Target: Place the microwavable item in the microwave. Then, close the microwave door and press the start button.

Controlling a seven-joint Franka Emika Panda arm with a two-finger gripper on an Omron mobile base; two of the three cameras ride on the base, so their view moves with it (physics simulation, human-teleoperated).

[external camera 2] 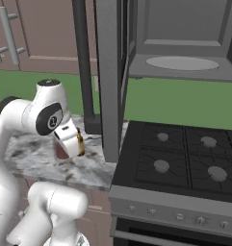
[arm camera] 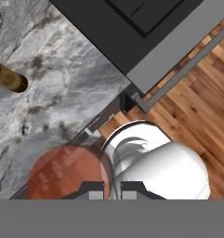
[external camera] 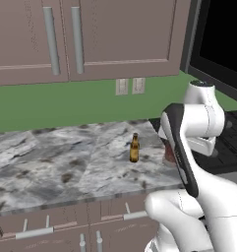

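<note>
Marbled grey tabletop (external camera: pixel 66 157) carries only bottle. Glass cup (arm camera: pixel 67 173) with reddish-brown contents is seen near tabletop's front edge, directly beneath hand, fingers (arm camera: pixel 88 189) gripping its rim. Finger spread is narrow: tips close together. Cup judged gripped; it is held up off tabletop. Brown bottle (external camera: pixel 134 148) is left standing apart, deeper on tabletop, being unsuitable for heating. Microwave (external camera 2: pixel 185 43) is mounted above stove (external camera 2: pixel 185 163), door (external camera 2: pixel 108 77) swung wide open, turntable (external camera 2: pixel 182 63) exposed to receive cup.

arm (external camera: pixel 189 157): folded, elbow high | hand pointing down | fingers (arm camera: pixel 92 189): tips close together
</note>
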